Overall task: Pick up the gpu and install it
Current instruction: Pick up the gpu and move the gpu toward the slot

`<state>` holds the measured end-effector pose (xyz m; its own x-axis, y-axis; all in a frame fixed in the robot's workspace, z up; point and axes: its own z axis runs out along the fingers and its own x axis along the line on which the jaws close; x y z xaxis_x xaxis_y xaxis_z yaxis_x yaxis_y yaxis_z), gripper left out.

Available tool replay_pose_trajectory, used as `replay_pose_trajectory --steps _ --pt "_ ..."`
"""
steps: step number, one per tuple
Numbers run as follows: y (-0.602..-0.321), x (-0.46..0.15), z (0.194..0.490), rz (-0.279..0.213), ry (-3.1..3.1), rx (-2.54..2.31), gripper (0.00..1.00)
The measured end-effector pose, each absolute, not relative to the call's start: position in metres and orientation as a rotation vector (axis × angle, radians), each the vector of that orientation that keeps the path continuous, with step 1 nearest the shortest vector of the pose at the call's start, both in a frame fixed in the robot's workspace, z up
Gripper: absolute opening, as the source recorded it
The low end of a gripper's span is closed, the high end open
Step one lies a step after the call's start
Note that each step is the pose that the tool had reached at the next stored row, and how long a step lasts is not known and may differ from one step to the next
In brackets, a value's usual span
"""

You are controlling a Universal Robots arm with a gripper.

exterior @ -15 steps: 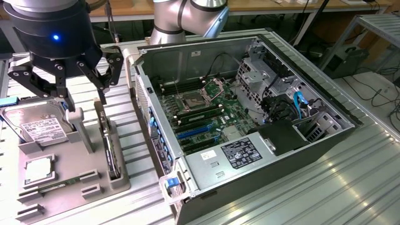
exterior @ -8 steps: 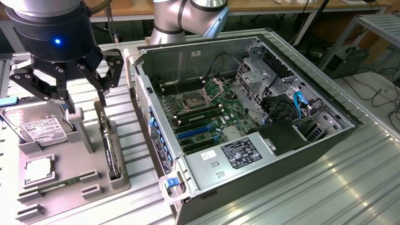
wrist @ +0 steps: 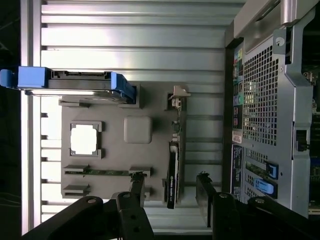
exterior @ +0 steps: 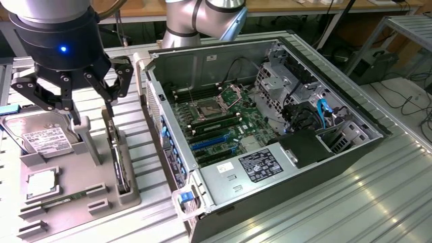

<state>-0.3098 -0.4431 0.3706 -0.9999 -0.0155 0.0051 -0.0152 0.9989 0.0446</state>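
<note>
On the ribbed metal bench (exterior: 337, 202), nearest the exterior camera, a grey tray (exterior: 88, 174) carries loose computer parts: a green memory stick (exterior: 64, 198) in a slot at the near end, a square silver processor (exterior: 42, 182) behind it, and a white-labelled hard drive (exterior: 40, 135) propped up at the far end. The gpu (exterior: 120, 162), a thin dark card, stands on edge in a slot along the side of the tray toward the exterior view's right, its silver bracket (wrist: 177, 97) at the far end, just beside the case (exterior: 368, 139). Over the tray hangs the claw (exterior: 91, 115), spread wide apart and gripping nothing. In the wrist view its black fingers (wrist: 137, 182) fall one on each side of the card's dark end, both clear of it. Toward the exterior view's right, the case lies on its side with the panel off, the green motherboard (exterior: 216, 121) and its blue slots (exterior: 209, 143) open to view. Behind the case rises the grey arm (exterior: 196, 20)
</note>
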Motion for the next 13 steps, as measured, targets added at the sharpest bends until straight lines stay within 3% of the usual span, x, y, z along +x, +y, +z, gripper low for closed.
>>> replay_pose_trajectory --steps 13 --pt "-0.4431 -0.3097 0.3694 -0.07 -3.131 0.024 0.54"
